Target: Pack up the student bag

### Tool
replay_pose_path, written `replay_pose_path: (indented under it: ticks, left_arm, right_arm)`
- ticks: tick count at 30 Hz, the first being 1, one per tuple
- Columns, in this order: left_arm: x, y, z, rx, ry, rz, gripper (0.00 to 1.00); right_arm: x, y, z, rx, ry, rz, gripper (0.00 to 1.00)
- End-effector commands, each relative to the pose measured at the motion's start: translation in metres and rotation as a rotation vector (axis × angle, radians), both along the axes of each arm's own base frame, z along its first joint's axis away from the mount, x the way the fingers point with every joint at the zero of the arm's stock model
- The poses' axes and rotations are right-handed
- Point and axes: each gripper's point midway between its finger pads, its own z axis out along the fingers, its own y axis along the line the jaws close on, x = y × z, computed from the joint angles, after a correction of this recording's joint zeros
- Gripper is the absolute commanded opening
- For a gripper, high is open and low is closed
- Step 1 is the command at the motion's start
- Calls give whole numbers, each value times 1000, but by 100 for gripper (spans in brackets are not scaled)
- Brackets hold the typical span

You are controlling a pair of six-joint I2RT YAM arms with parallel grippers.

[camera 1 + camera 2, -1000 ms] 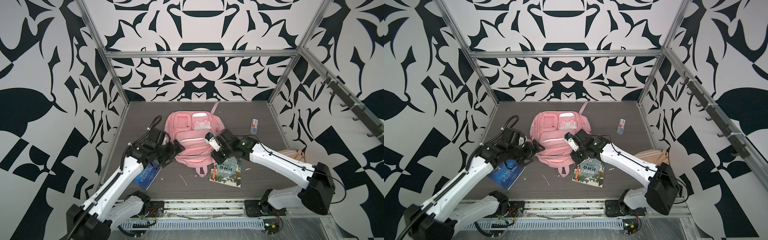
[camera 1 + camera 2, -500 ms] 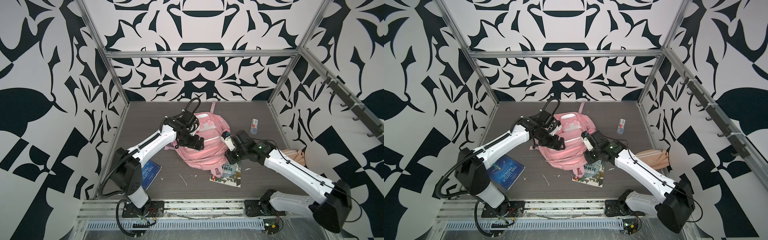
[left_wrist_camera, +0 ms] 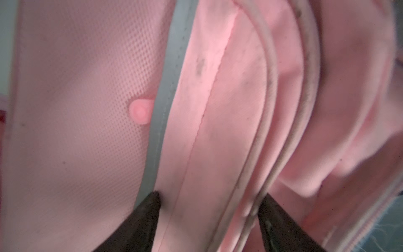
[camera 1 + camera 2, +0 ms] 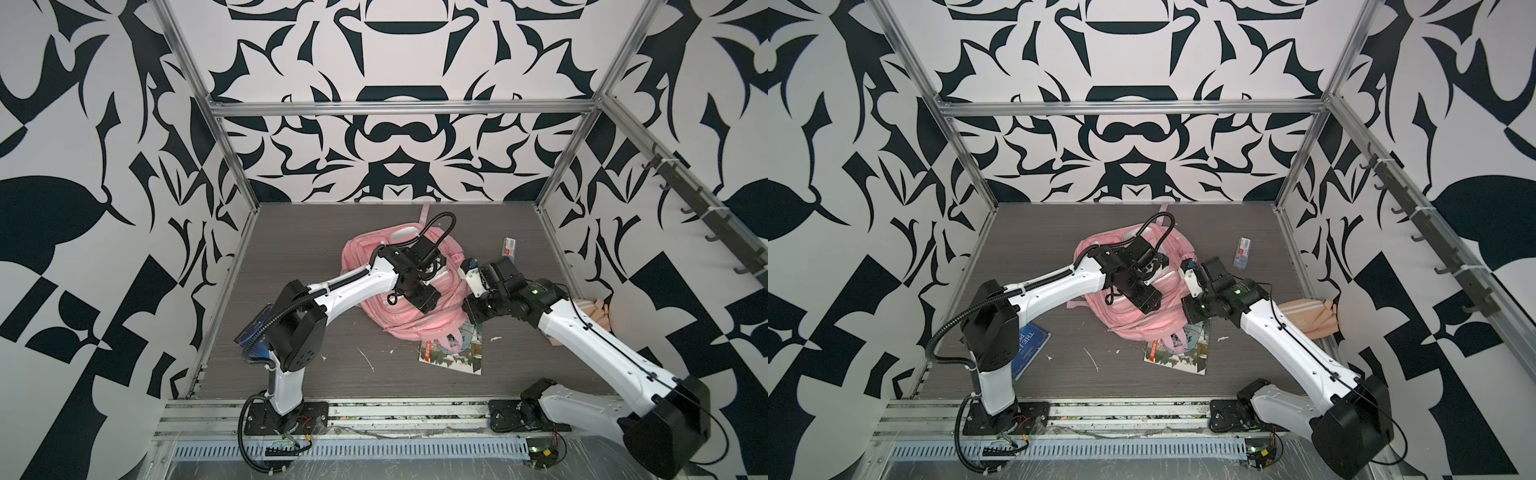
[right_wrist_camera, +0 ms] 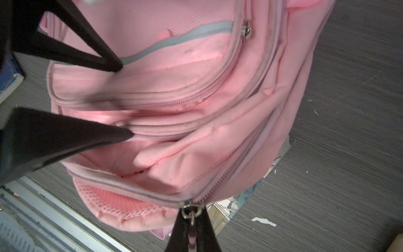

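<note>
- Two arms met over the student bag (image 4: 399, 322), which lay mid-table, its near edge overlapping a picture book (image 4: 451, 359).
- Left arm: elbow raised at near left, forearm stretched far-right, wrist bent down; left gripper (image 3: 209, 200) jaws partly apart, tips pressing the bag's front pocket, nothing clearly pinched.
- Right arm: reached from near right, low and long; right gripper (image 5: 192, 220) clamped tight on a zip pull (image 5: 192, 210) at the bag's right side.

Free tabletop (image 4: 311, 232) behind student bag (image 4: 432, 322)
</note>
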Motion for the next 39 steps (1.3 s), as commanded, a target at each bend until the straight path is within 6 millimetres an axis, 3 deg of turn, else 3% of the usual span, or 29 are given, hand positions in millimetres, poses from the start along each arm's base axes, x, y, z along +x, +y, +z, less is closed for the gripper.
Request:
replay_pose_path:
  ticks: [1,5,7,8,15,19,25,30,39]
  left_arm:
    - [36,22,-4,114,-152,70,52]
    - [41,21,0,105,-176,74,16]
    - [41,20,-2,93,-161,82,2]
    - [41,17,0,78,-152,87,0]
    - [41,1,29,-66,-101,110,0]
    - [49,8,53,-123,-85,179,0]
    - [56,30,88,-281,99,428,0]
    - [63,47,113,-361,180,592,0]
    - [79,26,136,-536,317,723,0]
  right_arm:
    - [4,9,23,72,-71,52,0]
    - [3,11,23,88,-72,70,0]
    - [4,11,23,89,-75,75,0]
    - [4,11,23,91,-78,81,0]
    - [1,6,20,62,-89,109,0]
    - [3,9,17,72,-75,110,0]
    - [7,17,25,30,-115,157,0]
    - [4,29,31,-84,-148,281,0]
    - [-5,71,31,-153,-173,464,0]
